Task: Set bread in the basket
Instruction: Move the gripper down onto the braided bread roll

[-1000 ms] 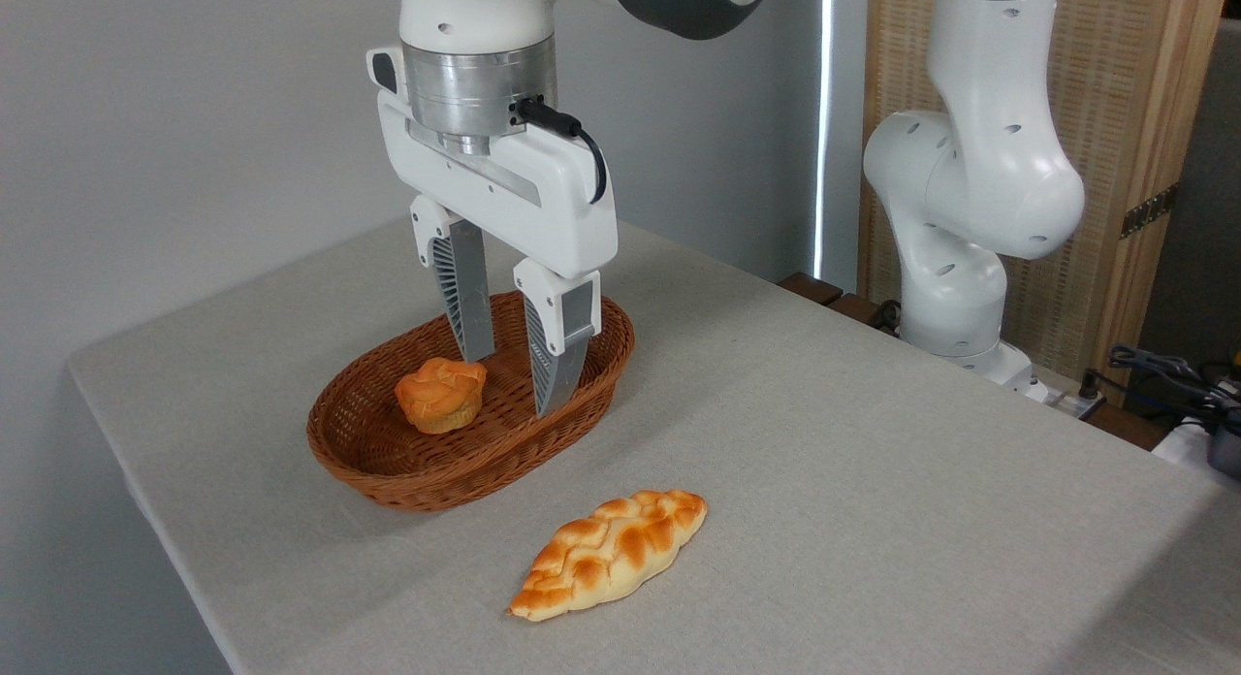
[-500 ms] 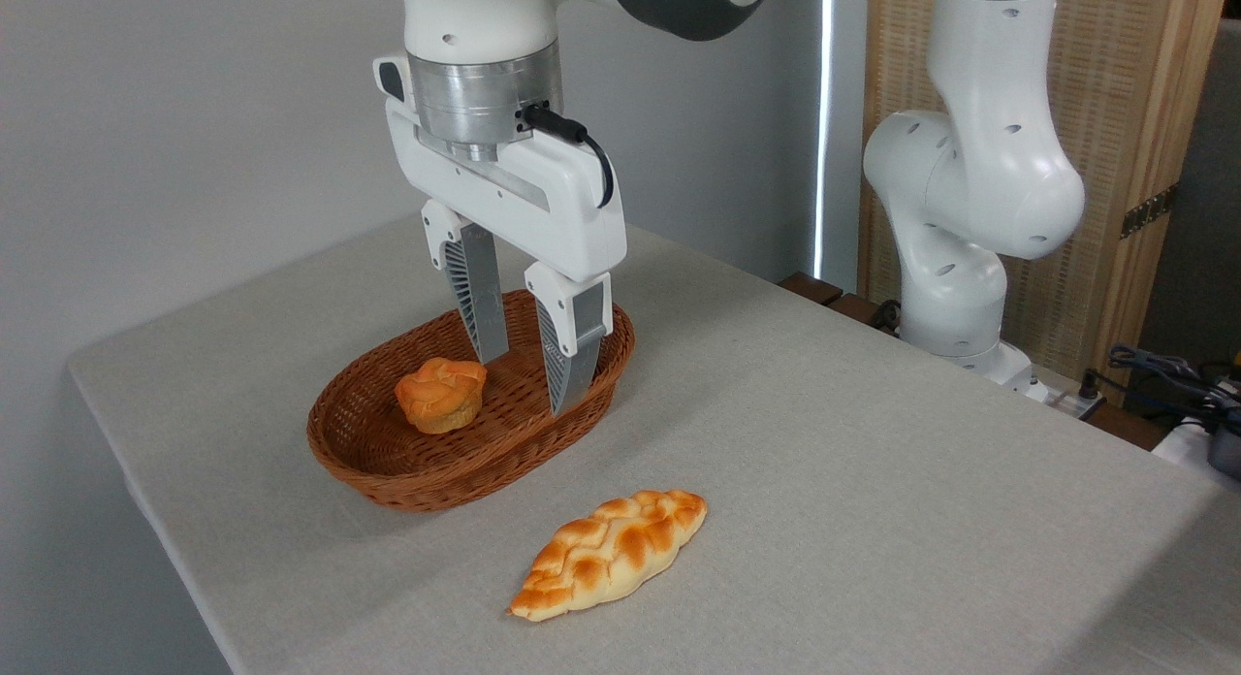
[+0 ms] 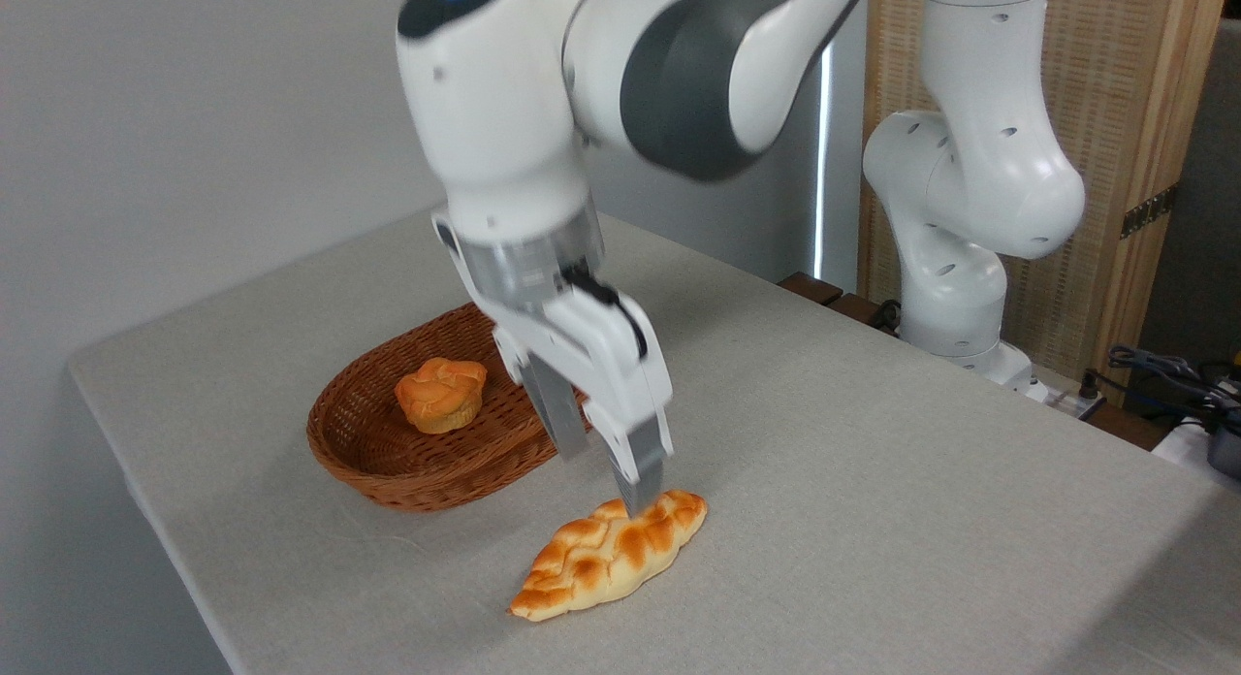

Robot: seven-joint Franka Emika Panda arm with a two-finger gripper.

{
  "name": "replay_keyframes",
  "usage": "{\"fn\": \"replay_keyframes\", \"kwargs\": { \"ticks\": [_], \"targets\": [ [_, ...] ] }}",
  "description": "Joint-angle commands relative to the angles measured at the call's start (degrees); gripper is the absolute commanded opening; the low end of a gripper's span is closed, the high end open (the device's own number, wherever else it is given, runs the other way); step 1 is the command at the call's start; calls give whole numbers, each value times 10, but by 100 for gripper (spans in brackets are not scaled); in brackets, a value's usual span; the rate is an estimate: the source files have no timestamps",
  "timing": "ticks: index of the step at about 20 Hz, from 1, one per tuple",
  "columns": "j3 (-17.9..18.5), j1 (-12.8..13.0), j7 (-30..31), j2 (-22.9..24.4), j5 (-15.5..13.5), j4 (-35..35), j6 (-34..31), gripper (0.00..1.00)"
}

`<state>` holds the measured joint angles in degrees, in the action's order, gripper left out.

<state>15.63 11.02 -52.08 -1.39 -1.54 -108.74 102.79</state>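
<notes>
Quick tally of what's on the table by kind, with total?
Braided bread: 1
Muffin bun: 1
Basket: 1
Total: 3

Soft, even indoor light fills the scene, bright without harsh glare. A thin vertical strip of daylight burns white behind the arm. The arm's wrist and fingers are smeared by motion blur, while the braided loaf, the wicker basket and the cloth-covered tabletop are sharp. Shadows are faint and diffuse, darkest under the basket's near rim and beneath the loaf. Glossy white arm shells carry mild highlights.
</notes>
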Motion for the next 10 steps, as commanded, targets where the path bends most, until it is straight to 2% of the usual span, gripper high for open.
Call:
{"fn": "replay_keyframes", "kwargs": {
  "ticks": [1, 10],
  "targets": [
    [4, 3, -10, -30, 29, -4, 14, 100],
    [-2, 4, -8, -62, 35, -5, 16, 100]
  ]
}}
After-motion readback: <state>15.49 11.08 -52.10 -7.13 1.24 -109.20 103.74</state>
